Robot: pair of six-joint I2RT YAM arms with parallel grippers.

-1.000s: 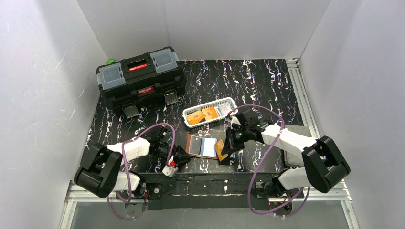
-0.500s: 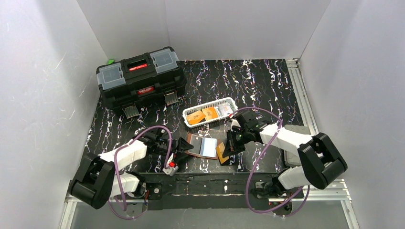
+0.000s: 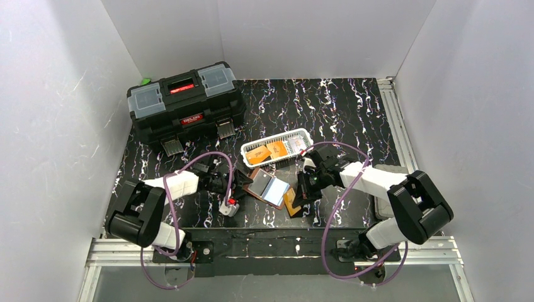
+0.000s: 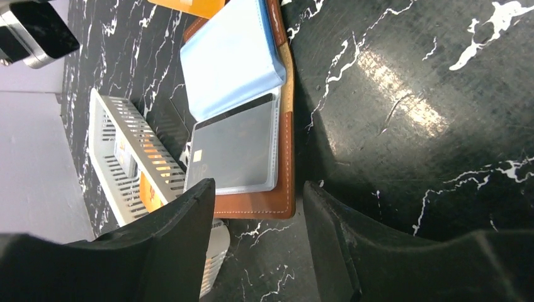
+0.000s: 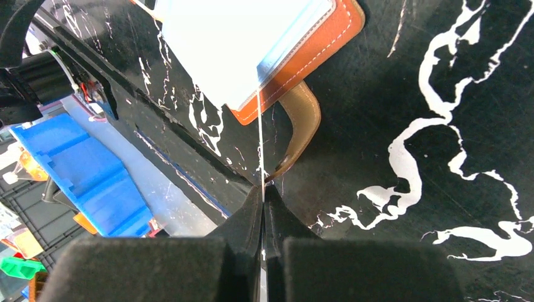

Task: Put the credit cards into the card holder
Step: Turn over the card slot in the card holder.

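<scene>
Fig.: top view w/ both wrist views. My left gripper (image 3: 243, 185) sits at 9 o'clock of the card holder (image 3: 267, 187), jaws released, nothing gripped. In the wrist view its fingers (image 4: 189, 220) stand apart w/ the holder's leather edge showing btwn them. The card holder lies open on the table (image 3: 352, 107), brown leather down, clear sleeves (image 4: 236, 148) up (a greyish card shows inside one). My right gripper (image 3: 303, 189), at 3 o'clock of the holder, is clenched on one credit card (image 5: 259, 126). It is seen edge-on, crossing the pale sleeves; contact can't be told. The snap tab (image 5: 303, 119) lies just beside it. More credit cards (image 3: 267, 151) rest in the white basket (image 3: 301, 134) at 12 o'clock; black toolbox (image 3: 186, 104) at 10 o'clock.
</scene>
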